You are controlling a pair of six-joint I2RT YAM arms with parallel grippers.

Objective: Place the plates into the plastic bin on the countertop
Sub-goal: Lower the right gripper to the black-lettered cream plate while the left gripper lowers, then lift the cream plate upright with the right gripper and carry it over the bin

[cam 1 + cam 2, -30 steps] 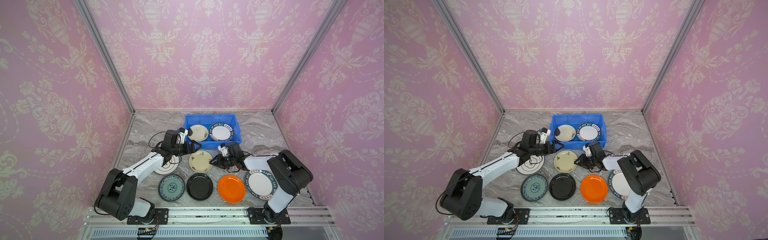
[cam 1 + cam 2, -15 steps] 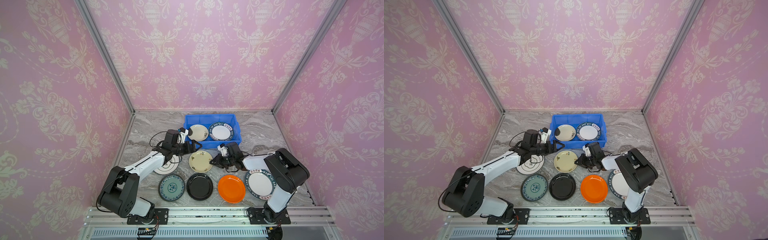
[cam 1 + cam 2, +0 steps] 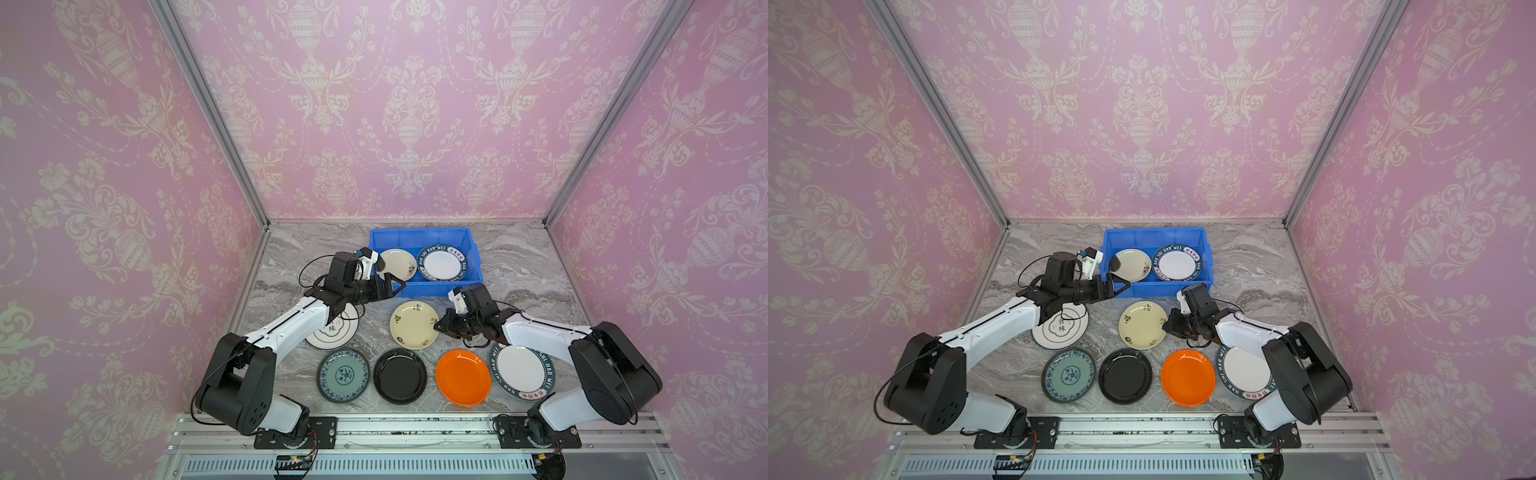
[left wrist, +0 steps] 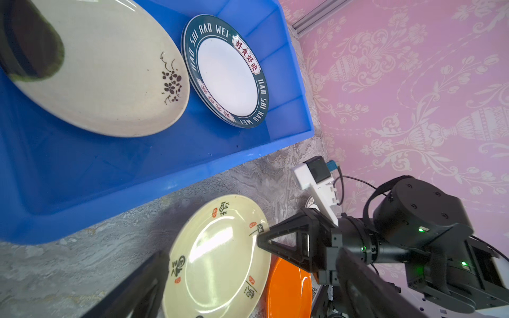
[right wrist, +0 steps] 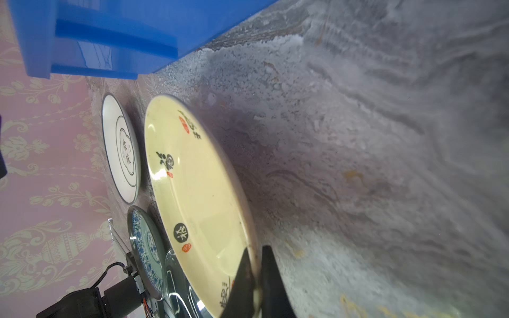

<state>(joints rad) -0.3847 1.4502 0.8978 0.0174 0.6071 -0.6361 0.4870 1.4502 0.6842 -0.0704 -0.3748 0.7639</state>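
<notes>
1. Right wrist view shows my right pincer (image 5: pixel 256 252) closed on the right rim of the lettered cream plate (image 5: pixel 192 192); one finger lies over the rim, one under it.
2. Both top views put that plate just off the counter (image 3: pixel 519 266), reaching left from my pincer.
3. The blue bin (image 3: pixel 419 232) lies straight beyond the plate, on the far side, its long axis left to right; a flowered plate (image 3: pixel 397 264) and a dark-rimmed plate (image 3: pixel 441 262) sit inside, side by side.
4. My left pincer (image 3: pixel 395 282) gapes empty at the bin's near left corner; it is nearer the bin, yet I judge the carry falls to my right arm: lift, then travel far.
</notes>
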